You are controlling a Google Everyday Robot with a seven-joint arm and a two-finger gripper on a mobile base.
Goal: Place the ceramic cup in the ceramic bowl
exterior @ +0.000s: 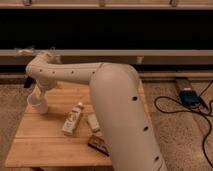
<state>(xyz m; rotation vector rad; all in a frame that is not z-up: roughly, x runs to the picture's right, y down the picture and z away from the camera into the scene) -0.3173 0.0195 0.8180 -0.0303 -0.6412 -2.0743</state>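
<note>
Camera view is showing the hand [37, 93] reaching down from above onto the cup [39, 105], likely for a rim grasp, near the bench's [50, 145] far left corner. I cannot tell its grip. The bowl is not showing, perhaps hiding behind the arm [120, 110].

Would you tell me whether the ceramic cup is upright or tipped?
Upright: the ceramic cup sits rim-up at the wooden table's left side, gripper at its rim.
</note>
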